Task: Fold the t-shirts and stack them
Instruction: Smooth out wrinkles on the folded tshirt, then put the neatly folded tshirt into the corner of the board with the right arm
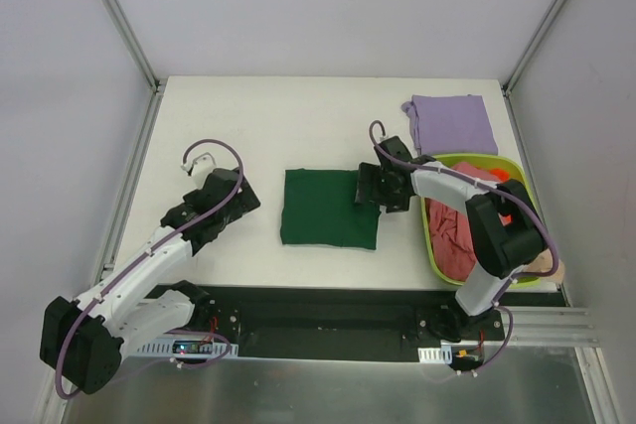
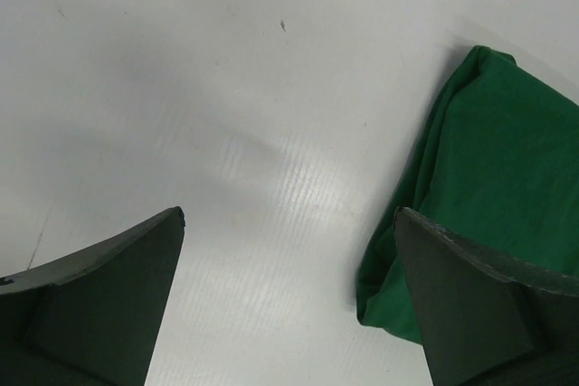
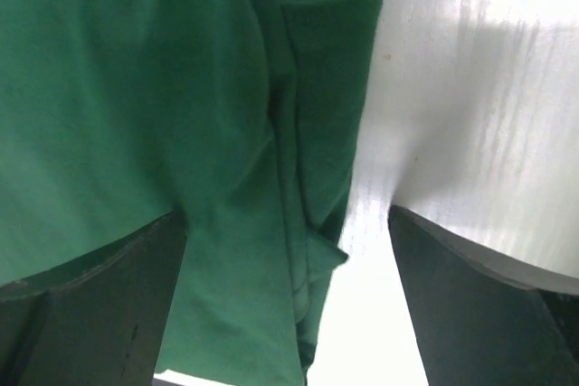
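At table (image 1: 248, 126) centre, green t-shirt (image 1: 329, 209) lies lengthwise left-right.

Place: it looked like a robotics laboratory test cell.
Enclosure: plain pale grey panel walls (image 1: 60, 96) met at slim silver aluminium frame posts (image 1: 119, 19).
Surface: a flat white matte table top (image 1: 248, 126).
Mounting: a white-and-black left robot arm (image 1: 139, 270) and a matching right robot arm (image 1: 484, 287) stood on a flat black base plate (image 1: 328, 310), beside ribbed silver metal rails (image 1: 556, 325).

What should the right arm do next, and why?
Probably close the right gripper on the green shirt's edge. Its open jaws straddle that edge, and the shirt looks fully folded, so it seems ready to be adjusted in place.
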{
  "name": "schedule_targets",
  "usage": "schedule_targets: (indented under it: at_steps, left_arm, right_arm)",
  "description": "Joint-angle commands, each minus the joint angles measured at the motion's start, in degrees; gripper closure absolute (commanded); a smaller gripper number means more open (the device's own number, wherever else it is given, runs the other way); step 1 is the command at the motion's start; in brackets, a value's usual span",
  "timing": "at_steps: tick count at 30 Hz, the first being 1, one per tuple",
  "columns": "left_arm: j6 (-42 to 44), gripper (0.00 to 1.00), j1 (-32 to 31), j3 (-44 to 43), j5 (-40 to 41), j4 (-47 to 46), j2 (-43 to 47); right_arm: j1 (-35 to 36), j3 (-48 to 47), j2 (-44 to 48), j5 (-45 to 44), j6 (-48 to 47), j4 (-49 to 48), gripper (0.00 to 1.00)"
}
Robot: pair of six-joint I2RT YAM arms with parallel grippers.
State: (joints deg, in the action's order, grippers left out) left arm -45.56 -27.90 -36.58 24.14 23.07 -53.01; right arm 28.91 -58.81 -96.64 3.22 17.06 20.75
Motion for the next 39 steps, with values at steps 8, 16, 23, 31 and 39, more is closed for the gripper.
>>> schedule_targets:
  at_steps: [8, 16, 23, 31, 39]
  left_arm:
    - [-0.4, 0.01, 0.2, -0.1, 1.5, -0.2, -1.8]
    - [0.6, 0.01, 0.2, -0.9, -0.5, -0.2, -1.7]
    - [1.8, 0.01, 0.3, -1.2, -0.8, -0.2, -0.1]
    - [2.0, 0.01, 0.5, 0.5, 3.2, -0.2, 3.2]
    - [1.7, 0.01, 0.7, 0.7, 7.4, -0.2, 3.4]
  right_arm:
    - [3.9, -0.6, -4.8, 0.9, 4.8, -3.1, 0.24]
    - [4.1, -2.1, -4.7, -1.3, -0.7, -1.9, 0.65]
    - [3.9, -12.8, -7.8, 4.0, -19.7, 2.4, 0.97]
    - [3.6, -24.1, -10.1, -7.2, -32.5, 5.4, 0.99]
    - [1.2, -33.7, -13.3, -27.5, -47.7, 6.2, 1.00]
